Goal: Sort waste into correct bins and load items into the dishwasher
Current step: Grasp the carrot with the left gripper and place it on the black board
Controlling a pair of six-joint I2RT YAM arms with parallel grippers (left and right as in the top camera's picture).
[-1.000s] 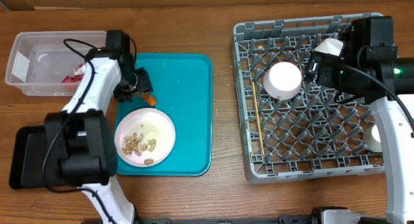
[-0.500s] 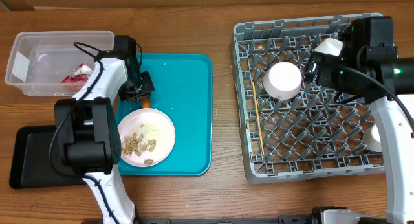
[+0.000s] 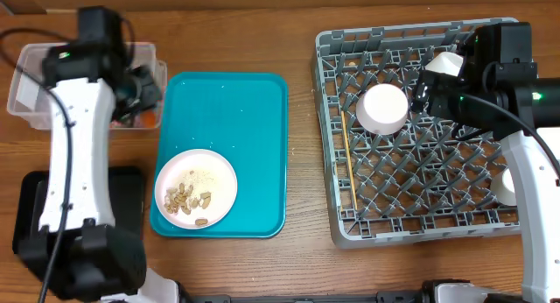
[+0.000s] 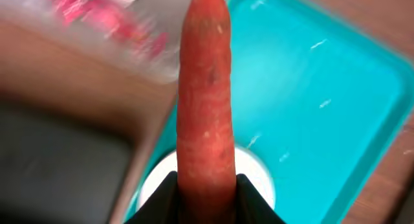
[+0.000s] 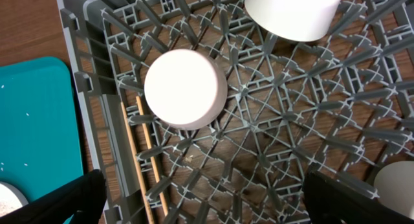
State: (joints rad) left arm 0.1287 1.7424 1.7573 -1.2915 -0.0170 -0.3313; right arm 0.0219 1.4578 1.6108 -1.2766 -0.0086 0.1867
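Plainly, the left gripper (image 4: 206, 193) is clenched on a long orange tapering carrot (image 4: 206, 107), its black fingers (image 4: 162, 199) pinching the thick end from either side. The carrot juts straight out ahead of the gripper; its skin is dull orange with faint rings and a few small dark specks. From overhead it sits just beneath the gripper at the near right corner of the clear rounded plastic tub (image 3: 35, 84); whether it touches the wall I cannot tell. A red crinkly wrapper (image 4: 97, 20) shows as a blur ahead and to the left. Beyond the carrot lie the teal plastic tray (image 3: 236, 119) and the round white plate (image 3: 229, 176) of peanuts (image 3: 188, 198) and rice (image 3: 203, 174). The flat black tray (image 3: 127, 193) lies behind the gripper.

The right gripper (image 5: 204, 204) is spread wide, holding nothing, over the grey grid dish rack (image 5: 272, 127). Ahead of it sit an upturned white bowl (image 5: 185, 88) and a small white cup (image 5: 291, 13); two thin wooden chopsticks (image 5: 139, 166) lie to its left.
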